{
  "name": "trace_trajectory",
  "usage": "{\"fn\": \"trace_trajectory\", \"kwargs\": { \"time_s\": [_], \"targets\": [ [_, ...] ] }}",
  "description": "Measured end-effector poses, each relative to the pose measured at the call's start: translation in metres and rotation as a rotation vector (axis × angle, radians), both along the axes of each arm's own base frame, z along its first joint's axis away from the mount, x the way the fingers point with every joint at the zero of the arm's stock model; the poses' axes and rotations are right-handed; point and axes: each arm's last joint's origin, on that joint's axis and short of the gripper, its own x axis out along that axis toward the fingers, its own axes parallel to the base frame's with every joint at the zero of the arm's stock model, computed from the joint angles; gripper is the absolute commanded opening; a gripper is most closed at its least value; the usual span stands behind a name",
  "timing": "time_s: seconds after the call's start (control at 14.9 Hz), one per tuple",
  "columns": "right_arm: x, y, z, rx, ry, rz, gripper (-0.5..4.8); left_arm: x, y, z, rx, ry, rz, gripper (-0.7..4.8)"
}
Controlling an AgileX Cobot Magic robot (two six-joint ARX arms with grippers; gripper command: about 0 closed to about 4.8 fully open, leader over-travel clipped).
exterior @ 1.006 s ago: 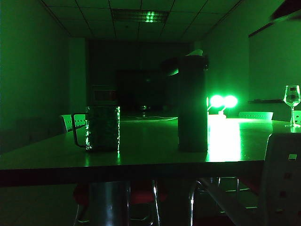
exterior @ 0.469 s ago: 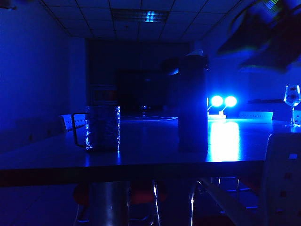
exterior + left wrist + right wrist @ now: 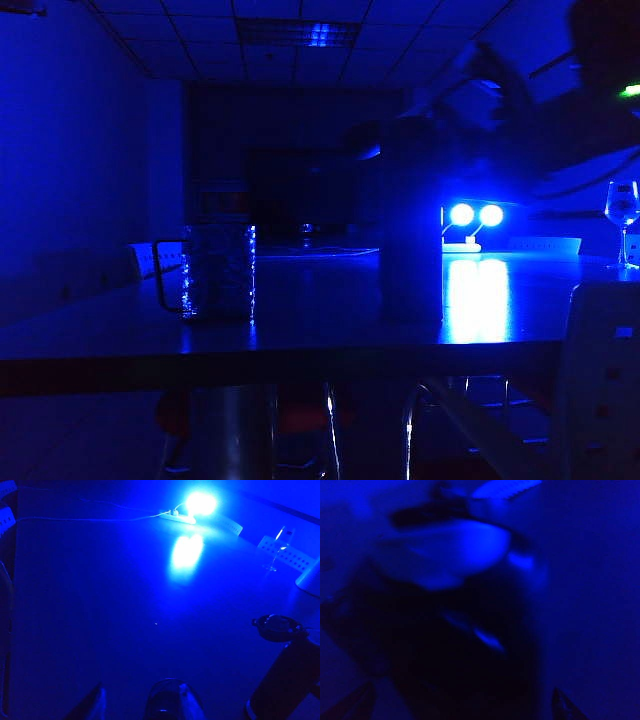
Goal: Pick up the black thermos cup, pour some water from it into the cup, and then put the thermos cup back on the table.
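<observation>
- Black thermos cup (image 3: 410, 220) upright on table (image 3: 300, 330), right of glass mug (image 3: 218, 272).
- Right gripper (image 3: 462, 702) spread wide, empty, closing in fast.
- Left gripper (image 3: 142, 702) open, empty, over mug.
- Risk: dim blue light, blurred approach; a fingertip could topple the thermos.

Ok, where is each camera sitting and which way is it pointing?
Exterior: low at the table's near edge, facing the far lamp; blurred right arm upper right.
Left wrist: above the table, facing the lamp; left gripper in foreground, jaws open.
Right wrist: blurred, close on the thermos; right gripper's jaws open either side.
Shared: thermos in all three; lamp in the first two.
</observation>
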Motion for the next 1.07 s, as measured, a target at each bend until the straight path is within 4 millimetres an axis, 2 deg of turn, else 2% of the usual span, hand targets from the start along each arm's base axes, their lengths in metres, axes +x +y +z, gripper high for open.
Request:
{"fn": "trace_trajectory", "kwargs": {
  "time_s": [0.27, 0.47, 0.74, 0.8, 0.87, 0.94, 1.07],
  "targets": [
    [0.009, 0.003, -0.003, -0.004, 0.005, -0.011, 4.79, 0.000, 0.000, 0.000, 0.000, 0.000, 0.004, 1.92],
    [0.020, 0.015, -0.004, -0.002, -0.001, 0.015, 4.79, 0.000, 0.000, 0.000, 0.000, 0.000, 0.005, 1.92],
    [0.020, 0.021, -0.006, -0.011, -0.002, 0.024, 4.67, 0.000, 0.000, -0.001, 0.001, 0.006, 0.005, 1.92],
    [0.021, 0.021, -0.007, -0.014, 0.003, 0.012, 3.40, 0.000, 0.000, 0.000, 0.001, 0.006, 0.005, 1.92],
    [0.021, 0.021, -0.009, -0.017, 0.012, 0.009, 2.85, 0.000, 0.000, -0.001, 0.001, 0.007, 0.005, 1.92],
    [0.022, 0.021, -0.008, -0.023, -0.006, 0.005, 2.38, 0.000, 0.000, 0.000, 0.001, 0.006, 0.005, 1.92],
    [0.022, 0.022, -0.007, -0.019, -0.009, 0.006, 2.11, 0.000, 0.000, -0.001, 0.001, 0.006, 0.005, 1.92]
  ]
}}
